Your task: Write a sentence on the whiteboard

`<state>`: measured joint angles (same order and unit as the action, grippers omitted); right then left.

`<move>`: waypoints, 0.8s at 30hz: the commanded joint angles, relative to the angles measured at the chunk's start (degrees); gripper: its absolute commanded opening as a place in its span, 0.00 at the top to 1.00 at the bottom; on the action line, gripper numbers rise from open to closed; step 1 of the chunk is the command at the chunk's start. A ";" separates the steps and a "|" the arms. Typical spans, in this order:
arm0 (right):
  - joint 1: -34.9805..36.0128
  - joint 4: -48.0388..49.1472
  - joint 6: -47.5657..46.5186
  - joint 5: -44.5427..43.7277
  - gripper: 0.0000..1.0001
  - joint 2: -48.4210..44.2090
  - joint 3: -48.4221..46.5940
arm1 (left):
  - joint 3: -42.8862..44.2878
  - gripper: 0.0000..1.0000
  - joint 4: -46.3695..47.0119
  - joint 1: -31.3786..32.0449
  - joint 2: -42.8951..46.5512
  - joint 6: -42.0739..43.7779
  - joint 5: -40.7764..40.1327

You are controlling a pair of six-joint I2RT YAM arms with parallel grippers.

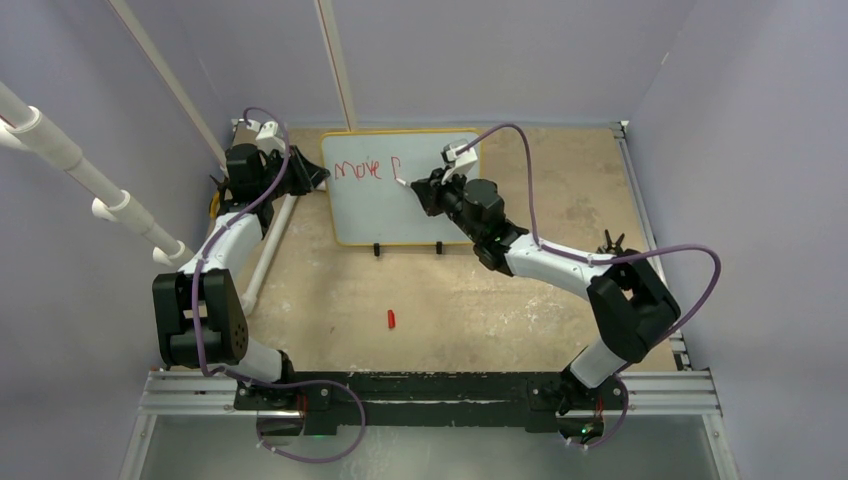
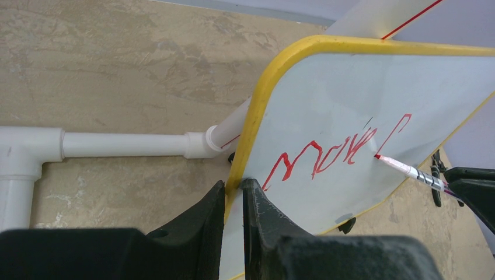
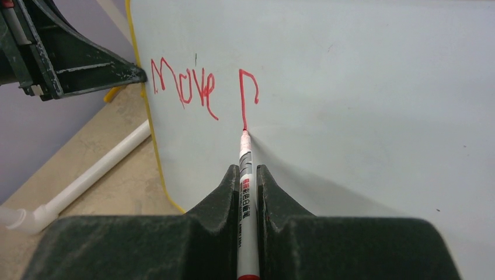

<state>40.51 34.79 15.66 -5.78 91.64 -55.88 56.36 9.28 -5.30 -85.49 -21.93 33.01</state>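
The whiteboard stands on two black feet at the back of the table, white with a yellow frame. Red lettering on it reads "Move" plus a partial letter; it also shows in the right wrist view and the left wrist view. My left gripper is shut on the board's left edge. My right gripper is shut on a white marker, its red tip touching the board at the foot of the partial letter's stroke.
A red marker cap lies on the tan table in front of the board. White PVC pipes run along the left side, also in the left wrist view. Purple walls close in the back and sides.
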 commanded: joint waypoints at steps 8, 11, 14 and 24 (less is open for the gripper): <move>2.06 -0.11 -0.68 -1.43 1.00 0.91 -2.24 | 0.52 0.85 0.74 0.10 0.42 0.14 0.53; 2.57 -0.77 0.04 -1.97 1.00 1.06 -3.73 | 0.52 0.85 0.67 0.10 0.37 0.11 0.50; 3.12 0.07 0.31 -1.96 1.00 0.14 -4.02 | 0.56 0.85 0.66 0.11 0.41 0.11 0.39; 3.17 -0.65 -0.10 -4.81 1.00 -0.65 -6.12 | 0.48 0.85 0.73 0.10 0.33 0.22 0.30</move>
<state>43.51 33.61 15.62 -7.94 92.53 -58.50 56.34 9.28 -5.30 -85.49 -21.93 33.04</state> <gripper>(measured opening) 0.112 0.153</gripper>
